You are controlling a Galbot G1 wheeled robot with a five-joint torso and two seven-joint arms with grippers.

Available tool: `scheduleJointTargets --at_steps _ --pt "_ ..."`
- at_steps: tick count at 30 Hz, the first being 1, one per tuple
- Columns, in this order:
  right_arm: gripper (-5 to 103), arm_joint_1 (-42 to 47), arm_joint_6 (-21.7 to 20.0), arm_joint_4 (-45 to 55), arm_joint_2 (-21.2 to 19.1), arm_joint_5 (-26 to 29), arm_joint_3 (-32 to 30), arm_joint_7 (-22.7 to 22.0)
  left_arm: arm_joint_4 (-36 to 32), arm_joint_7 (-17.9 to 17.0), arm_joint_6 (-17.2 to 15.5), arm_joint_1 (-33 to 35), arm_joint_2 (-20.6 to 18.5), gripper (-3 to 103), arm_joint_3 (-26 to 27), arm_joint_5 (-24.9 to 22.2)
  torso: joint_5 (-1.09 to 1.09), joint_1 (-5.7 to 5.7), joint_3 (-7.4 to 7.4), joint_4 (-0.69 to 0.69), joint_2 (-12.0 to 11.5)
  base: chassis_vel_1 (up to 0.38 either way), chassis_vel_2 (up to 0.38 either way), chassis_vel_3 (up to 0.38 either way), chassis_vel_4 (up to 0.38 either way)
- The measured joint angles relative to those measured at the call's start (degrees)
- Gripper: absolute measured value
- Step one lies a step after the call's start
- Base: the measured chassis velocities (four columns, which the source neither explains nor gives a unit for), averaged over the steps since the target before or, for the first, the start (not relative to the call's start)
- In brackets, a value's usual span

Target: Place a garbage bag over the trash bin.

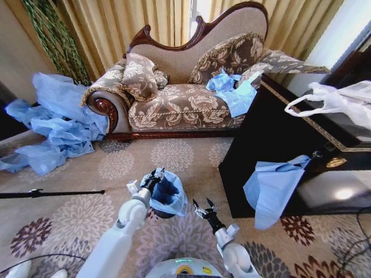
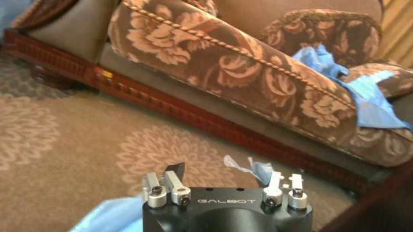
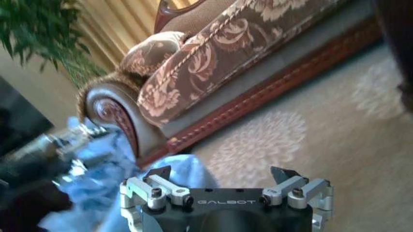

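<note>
The light-blue garbage bag (image 1: 168, 194) is draped over the small black trash bin (image 1: 163, 215) on the carpet, and only a dark strip of the bin shows below it. My left gripper (image 1: 156, 174) sits at the bag's far upper edge, fingers apart. In the left wrist view, a scrap of the bag (image 2: 259, 169) lies against one finger of the left gripper (image 2: 219, 170). My right gripper (image 1: 203, 205) hovers open just right of the bin, apart from the bag. In the right wrist view, the bag (image 3: 177, 169) sits beside one fingertip of the right gripper (image 3: 221, 173).
A patterned sofa (image 1: 179, 104) stands behind, with blue plastic (image 1: 235, 92) on its seat. A heap of blue sheeting (image 1: 55, 124) lies at left. A black cabinet (image 1: 272, 145) at right holds a hanging blue bag (image 1: 272, 188) and a white bag (image 1: 339, 101). A black rod (image 1: 52, 193) lies on the carpet.
</note>
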State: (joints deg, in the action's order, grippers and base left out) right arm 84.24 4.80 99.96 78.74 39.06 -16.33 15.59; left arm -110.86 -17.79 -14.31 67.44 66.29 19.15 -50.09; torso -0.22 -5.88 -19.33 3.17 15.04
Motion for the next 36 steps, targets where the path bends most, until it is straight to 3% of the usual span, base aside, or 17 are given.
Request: scheduleJointTargets --at_steps 2,4,6,8,17,26,29,33,34,36 --pt "100 0.22 -1.30 0.28 0.19 2.09 0.99 0.13 1.69 -1.14 0.12 -1.27 -0.51 85 0.41 -2.11 0.02 0.00 0.00 -0.01 0.00 0.000 0.000 0.000 0.000" --pt "100 0.12 -1.75 -0.05 0.23 2.42 1.29 0.55 2.73 -1.89 -0.07 -2.11 -0.62 85 0.56 -2.82 0.01 0.00 0.00 0.00 0.00 0.000 0.000 0.000 0.000" --pt "100 -0.38 -3.51 -2.07 0.21 2.49 1.76 3.41 5.97 -3.18 -0.50 -4.53 -1.06 96 0.79 -3.95 0.00 -0.01 -0.01 0.00 0.00 0.000 0.000 0.000 0.000" --pt "100 -0.75 -4.21 -3.00 0.20 2.48 1.91 4.40 6.89 -3.80 -0.66 -5.47 -1.32 99 0.80 -4.44 0.01 -0.01 -0.01 0.01 0.00 0.000 0.000 0.000 0.000" --pt "100 -4.50 -8.39 -11.45 1.60 8.78 2.67 6.09 8.67 -6.56 -1.45 -7.41 -2.05 100 1.08 -8.78 0.02 0.00 -0.01 0.00 0.00 0.000 0.000 0.000 0.000" --pt "100 -6.55 -8.30 -16.36 3.06 7.55 2.04 7.80 13.94 -6.59 -0.62 -8.01 -1.91 100 1.39 -9.10 0.02 0.00 -0.01 0.00 0.00 0.000 0.000 0.000 0.000" --pt "101 -7.61 -8.14 -18.14 3.38 7.33 1.43 8.55 17.73 -5.99 -0.62 -9.02 -1.37 100 1.85 -8.76 0.02 -0.01 -0.01 -0.01 0.00 0.000 0.000 0.000 0.000" --pt "95 -7.86 -7.97 -18.56 3.20 7.16 1.19 9.08 19.21 -3.60 -3.58 -9.74 -1.53 100 1.93 -9.19 0.00 -0.01 -0.01 0.00 0.00 0.000 0.000 0.000 0.000" --pt "90 -7.82 -7.86 -18.56 3.12 7.03 1.16 9.15 18.49 -2.36 -5.01 -9.70 -1.96 100 1.92 -9.64 0.01 -0.01 -0.01 -0.01 0.00 0.000 0.000 0.000 0.000" --pt "94 -7.55 -7.62 -18.56 3.06 6.55 1.01 9.41 16.65 3.25 -10.21 -9.60 -4.32 100 2.10 -10.01 0.02 -0.01 0.00 0.01 0.00 0.000 0.000 0.000 0.000"
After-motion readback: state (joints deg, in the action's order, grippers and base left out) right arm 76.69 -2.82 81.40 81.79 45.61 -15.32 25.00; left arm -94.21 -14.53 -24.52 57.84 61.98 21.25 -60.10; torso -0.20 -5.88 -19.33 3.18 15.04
